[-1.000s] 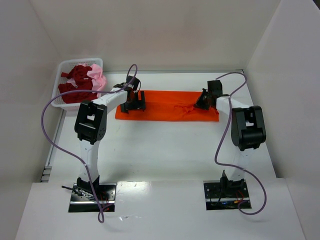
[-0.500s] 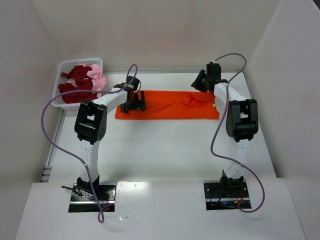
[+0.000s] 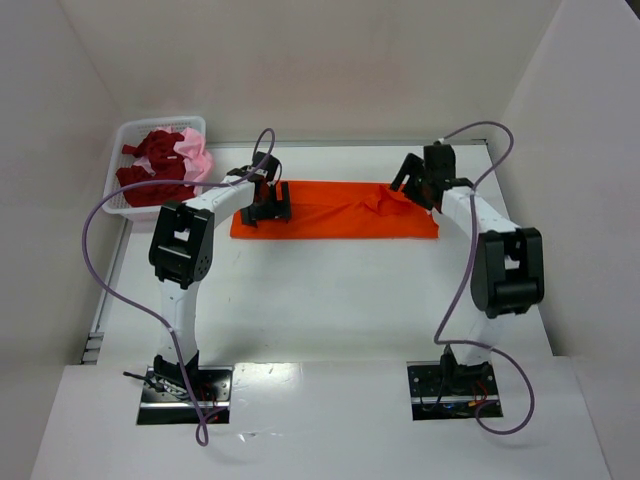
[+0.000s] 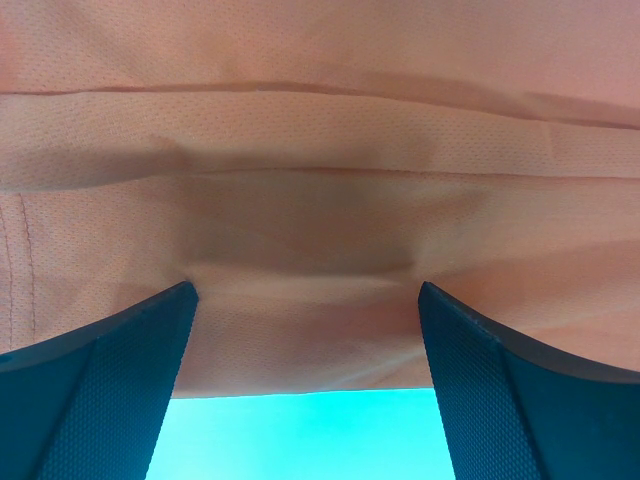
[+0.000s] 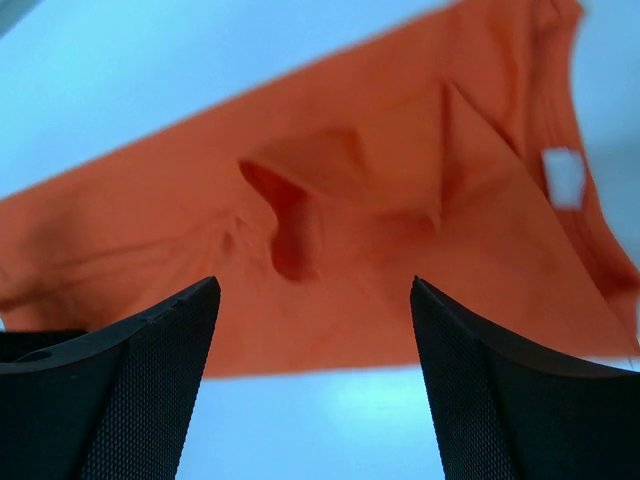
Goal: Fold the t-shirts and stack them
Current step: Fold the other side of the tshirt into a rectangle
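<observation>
The right gripper (image 5: 312, 290) has just released the right end of the orange t-shirt (image 3: 335, 218), fingers wide like the left gripper (image 4: 305, 295); that end still looks rumpled.

You've got a white mesh basket (image 3: 128, 135) in the far-left corner of the table (image 3: 320, 300), its long side running along the left wall panel (image 3: 45, 200). I can't tell whether it touches the panel. The table top is plain matte white. The back wall (image 3: 300, 70) and right wall panel (image 3: 585, 150) box it in and are also white. A grey slotted strip (image 3: 92, 345) sits by the table's left edge, toward the near end. In both wrist views the table shows a blue-green cast.
</observation>
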Controlling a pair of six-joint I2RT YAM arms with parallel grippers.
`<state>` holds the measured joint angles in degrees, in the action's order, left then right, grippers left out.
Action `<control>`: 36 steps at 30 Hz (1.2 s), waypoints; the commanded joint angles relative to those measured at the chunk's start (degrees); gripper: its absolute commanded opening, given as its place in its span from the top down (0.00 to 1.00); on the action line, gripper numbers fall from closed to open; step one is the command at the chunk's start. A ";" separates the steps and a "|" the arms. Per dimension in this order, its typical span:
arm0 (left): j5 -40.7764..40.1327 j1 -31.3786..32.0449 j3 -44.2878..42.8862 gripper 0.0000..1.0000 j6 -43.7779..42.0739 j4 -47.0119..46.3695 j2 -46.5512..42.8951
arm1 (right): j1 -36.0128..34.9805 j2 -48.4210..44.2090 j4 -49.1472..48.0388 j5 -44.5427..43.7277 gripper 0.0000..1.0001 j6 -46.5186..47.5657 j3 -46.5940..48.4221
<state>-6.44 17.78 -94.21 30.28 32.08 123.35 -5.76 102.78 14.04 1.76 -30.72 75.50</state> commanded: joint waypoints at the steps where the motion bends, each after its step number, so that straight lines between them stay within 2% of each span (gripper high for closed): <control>1: -0.68 -0.29 1.93 0.00 0.39 1.59 1.46 | 0.92 -7.68 -0.33 -3.96 0.18 -2.14 -7.81; 4: -0.68 -0.29 1.93 0.00 0.39 1.06 0.93 | 2.68 -8.30 -0.33 -3.96 0.19 -4.34 -11.60; 15: -0.68 -0.82 2.46 0.00 0.39 0.54 0.93 | 4.35 -5.32 0.81 -10.37 0.39 -7.34 -13.72; 23: 0.37 -0.82 2.46 0.00 0.39 0.53 0.93 | 4.88 -1.98 3.27 -12.21 0.60 -7.34 -13.19; 27: 0.37 -1.35 2.46 0.00 0.39 0.53 0.93 | 4.88 0.22 4.58 -12.22 0.60 -7.34 -12.67; 29: 0.37 -1.35 2.46 0.00 0.39 0.53 0.93 | 4.88 0.84 5.37 -12.22 0.49 -7.34 -11.97; 32: 0.37 -1.87 2.46 0.00 0.39 0.01 0.93 | 4.88 0.84 5.38 -12.75 0.46 -7.34 -11.96; 35: 0.90 -1.87 2.46 0.00 0.39 0.01 0.93 | 4.88 1.98 6.08 -13.27 0.61 -7.34 -11.35; 36: 0.90 -1.87 2.46 0.00 0.39 0.01 0.93 | 4.88 1.98 6.78 -13.27 0.74 -7.34 -11.34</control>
<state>-5.67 17.21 -93.84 30.30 31.48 123.17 -1.08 103.66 18.83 -9.45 -37.69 62.39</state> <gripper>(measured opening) 0.996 0.314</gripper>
